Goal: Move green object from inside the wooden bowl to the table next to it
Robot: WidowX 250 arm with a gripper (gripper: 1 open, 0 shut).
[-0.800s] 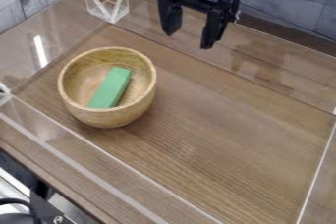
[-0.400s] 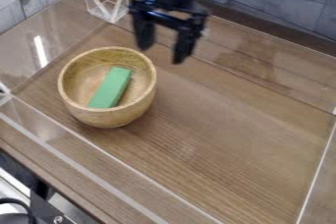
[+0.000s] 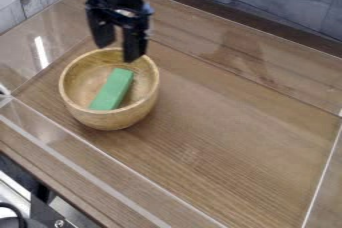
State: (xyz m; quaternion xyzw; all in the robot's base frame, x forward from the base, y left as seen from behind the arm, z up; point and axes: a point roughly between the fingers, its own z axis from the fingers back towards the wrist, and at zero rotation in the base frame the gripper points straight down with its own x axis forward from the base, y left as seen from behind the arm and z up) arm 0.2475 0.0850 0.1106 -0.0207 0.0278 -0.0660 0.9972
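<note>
The green object (image 3: pixel 112 89), a flat bright-green block, lies inside the wooden bowl (image 3: pixel 80 111), slanted along its bottom. The bowl stands at the left of the brown wood-grain table (image 3: pixel 241 122). My black gripper (image 3: pixel 118 39) hangs pointing down over the bowl's far rim, just above and behind the block. Its two fingers stand apart, open, with nothing between them. The arm above it runs out of the top of the view.
Clear acrylic walls (image 3: pixel 80 167) border the tabletop at the front, left and right. A small clear acrylic bracket (image 3: pixel 96 6) stands at the back left, close behind the gripper. Bare wood spreads to the right of the bowl.
The gripper has travelled from the back middle of the table leftward and toward the bowl, now hanging over its far rim. It stayed open. Bowl and green block have not moved.
</note>
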